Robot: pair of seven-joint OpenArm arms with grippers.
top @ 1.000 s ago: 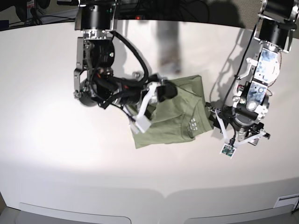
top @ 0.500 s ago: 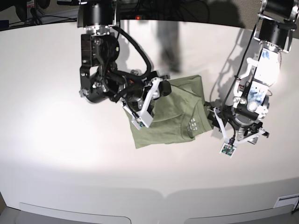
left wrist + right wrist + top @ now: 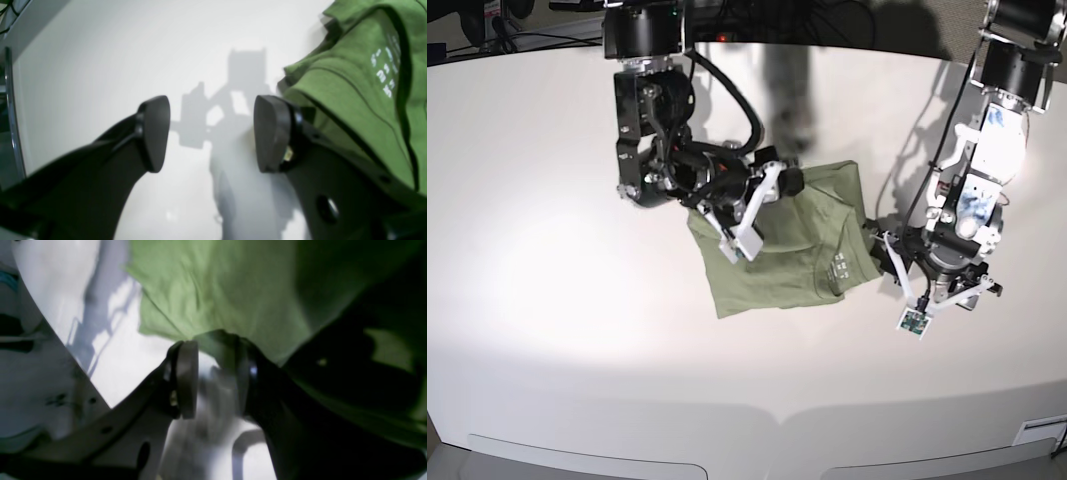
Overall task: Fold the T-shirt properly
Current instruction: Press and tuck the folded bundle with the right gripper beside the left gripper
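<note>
Since the earlier frames our right arm has dipped a little and shifted slightly over the garment, while our left arm has stayed put beside the collar. We see the T-shirt (image 3: pixel 782 250) lying in a compact, roughly squared bundle near the middle of the worktop (image 3: pixel 547 330), its neck label (image 3: pixel 383 71) facing up toward the left arm's side. Our right gripper (image 3: pixel 213 380) hangs over the shirt's edge with its jaws partly apart; a dark fold of green cloth seems to sit between them, but the wrist view is blurred and shadowed, so we cannot tell whether they pinch it or merely straddle it. We judge this placement serves to draw or smooth that edge over the bundle. Our left gripper (image 3: pixel 211 133) hovers over the bare worktop just beside the collar end, jaws spread wide and holding nothing. We read that as waiting clear of the cloth, ready to pin or take the collar side once the right arm finishes.
</note>
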